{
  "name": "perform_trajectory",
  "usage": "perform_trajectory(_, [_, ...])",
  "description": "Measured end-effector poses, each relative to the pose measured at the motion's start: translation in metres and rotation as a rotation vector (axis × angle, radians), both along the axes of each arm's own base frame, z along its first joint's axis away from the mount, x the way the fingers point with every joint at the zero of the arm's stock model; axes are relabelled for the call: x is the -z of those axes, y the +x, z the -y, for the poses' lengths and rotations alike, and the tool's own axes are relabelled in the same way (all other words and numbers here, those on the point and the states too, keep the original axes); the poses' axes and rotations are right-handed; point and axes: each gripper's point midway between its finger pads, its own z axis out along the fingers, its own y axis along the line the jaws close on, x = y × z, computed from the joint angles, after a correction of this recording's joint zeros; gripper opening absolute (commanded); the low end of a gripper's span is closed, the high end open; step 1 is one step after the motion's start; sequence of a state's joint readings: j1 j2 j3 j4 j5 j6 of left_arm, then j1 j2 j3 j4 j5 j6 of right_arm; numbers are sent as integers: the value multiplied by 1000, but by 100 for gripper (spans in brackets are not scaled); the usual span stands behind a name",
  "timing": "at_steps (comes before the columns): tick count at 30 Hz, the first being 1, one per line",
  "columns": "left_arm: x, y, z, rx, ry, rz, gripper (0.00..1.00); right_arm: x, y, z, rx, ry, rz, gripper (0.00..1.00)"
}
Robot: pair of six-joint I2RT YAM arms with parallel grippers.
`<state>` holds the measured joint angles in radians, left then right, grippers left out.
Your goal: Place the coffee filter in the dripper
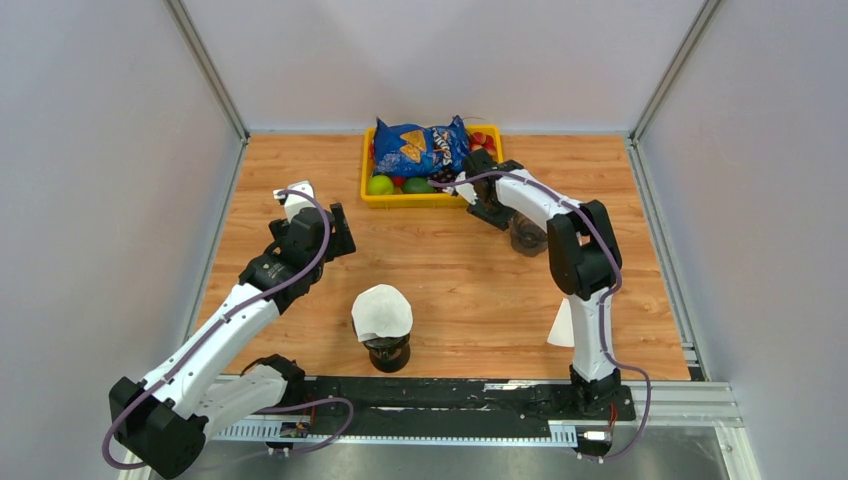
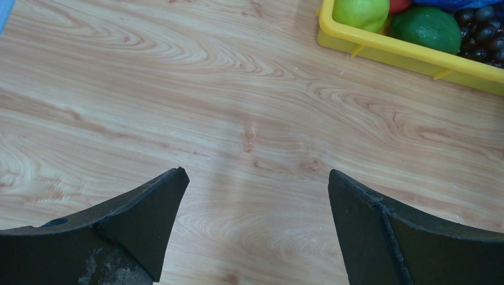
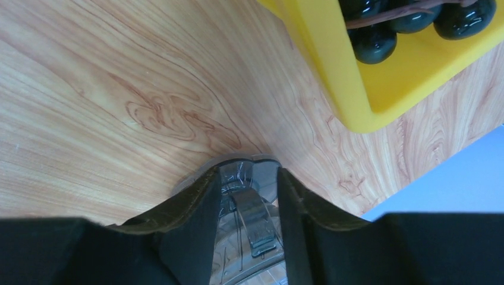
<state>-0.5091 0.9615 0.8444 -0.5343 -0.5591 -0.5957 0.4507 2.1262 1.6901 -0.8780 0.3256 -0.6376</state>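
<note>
A white coffee filter [image 1: 382,312] rests on top of a dark round dripper-like vessel [image 1: 388,353] near the table's front middle. A second white filter [image 1: 562,325] lies beside the right arm's base. A clear smoky dripper [image 1: 527,236] stands on the table near the yellow tray. My right gripper [image 1: 497,215] is closing on its handle [image 3: 254,221], with the fingers [image 3: 196,208] on either side, in the right wrist view [image 3: 246,173]. My left gripper [image 1: 340,232] is open and empty above bare wood [image 2: 255,178].
A yellow tray [image 1: 385,200] at the back middle holds a blue chip bag [image 1: 422,147], green fruit [image 1: 380,185] and dark grapes. Its corner shows in the left wrist view [image 2: 410,56] and in the right wrist view [image 3: 333,65]. Grey walls enclose the table.
</note>
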Motion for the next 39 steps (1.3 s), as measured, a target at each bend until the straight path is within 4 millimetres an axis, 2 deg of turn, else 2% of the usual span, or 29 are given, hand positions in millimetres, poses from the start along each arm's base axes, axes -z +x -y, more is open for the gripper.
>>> perform_trajectory(17, [2,1,0,0,4,-7,100,-5,2,0,-25,-20,-3,12])
perform_trajectory(21, [4,1,0,0,8,-14,100,-5,1,-3,-40,-23,-5,8])
perform_trajectory(24, [7,2,1,0,12,-22,100,-6,-1,-8,-55,-17,-7,1])
perform_trajectory(28, [9,2,1,0,16,-29,100,-11,-6,-22,-79,19,-20,0])
perform_trajectory(32, [9,2,1,0,17,-30,100,-34,-10,-33,-51,86,-4,0])
perform_trajectory(39, [8,2,1,1,14,-28,100,-99,-25,-46,134,287,80,0])
